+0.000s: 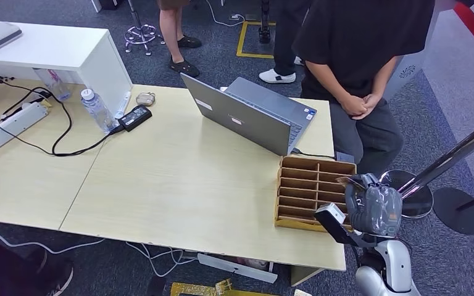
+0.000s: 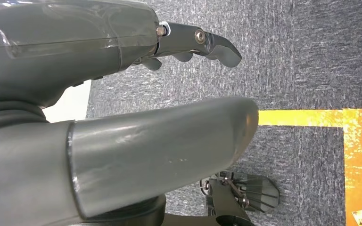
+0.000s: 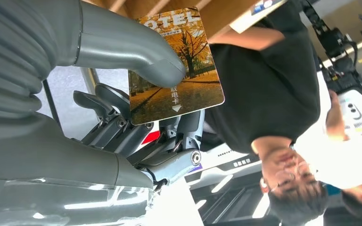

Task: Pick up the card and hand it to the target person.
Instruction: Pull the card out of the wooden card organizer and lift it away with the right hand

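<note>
My right hand [image 1: 373, 206] is raised at the table's right corner, just past the wooden slotted card box [image 1: 311, 191]. In the right wrist view the same hand [image 3: 136, 113] pinches a hotel card [image 3: 176, 70] printed with an orange autumn tree between thumb and fingers. A person in a black shirt [image 1: 358, 37] stands behind the table's far right corner with hands clasped [image 1: 361, 105]; the right wrist view shows this person [image 3: 268, 89] beyond the card. My left hand [image 2: 122, 94] hangs over grey carpet, fingers apart, holding nothing.
An open grey laptop [image 1: 253, 114] sits just behind the card box. A water bottle [image 1: 97, 110], power brick [image 1: 134, 117] and power strip [image 1: 9, 126] lie at the table's left. A stanchion base [image 1: 460, 209] and slanted pole [image 1: 457, 154] stand right of my hand.
</note>
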You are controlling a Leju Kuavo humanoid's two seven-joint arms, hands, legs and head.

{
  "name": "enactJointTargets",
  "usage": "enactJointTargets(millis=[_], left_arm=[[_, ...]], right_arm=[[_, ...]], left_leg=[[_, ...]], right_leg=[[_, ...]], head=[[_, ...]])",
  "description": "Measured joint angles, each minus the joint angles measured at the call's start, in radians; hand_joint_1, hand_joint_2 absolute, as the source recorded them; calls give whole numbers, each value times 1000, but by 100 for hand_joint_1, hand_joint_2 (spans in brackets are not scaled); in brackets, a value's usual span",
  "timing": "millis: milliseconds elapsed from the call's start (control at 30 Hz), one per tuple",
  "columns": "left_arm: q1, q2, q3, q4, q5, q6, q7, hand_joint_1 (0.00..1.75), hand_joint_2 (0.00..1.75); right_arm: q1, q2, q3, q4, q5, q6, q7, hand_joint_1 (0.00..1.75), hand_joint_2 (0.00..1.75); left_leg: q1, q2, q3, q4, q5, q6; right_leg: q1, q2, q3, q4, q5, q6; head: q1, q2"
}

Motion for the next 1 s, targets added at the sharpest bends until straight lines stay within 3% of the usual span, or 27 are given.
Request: enactJointTargets(millis=[600,1000], left_arm=[[-1,2,-9,0,-9,-4,8,0,0],[-2,8,-32,0,-38,-28,15,0,0]], right_arm=[[-57,-5,-47,-18,-109,0,-112,173,175],[-202,27,-73,205,-216,1,-230,171,175]], left_leg=[[0,0,0,0,0,0],[0,0,0,0,0,0]], right_leg=[[0,0,0,0,0,0],[0,0,0,0,0,0]], head=[[0,0],[0,0]])
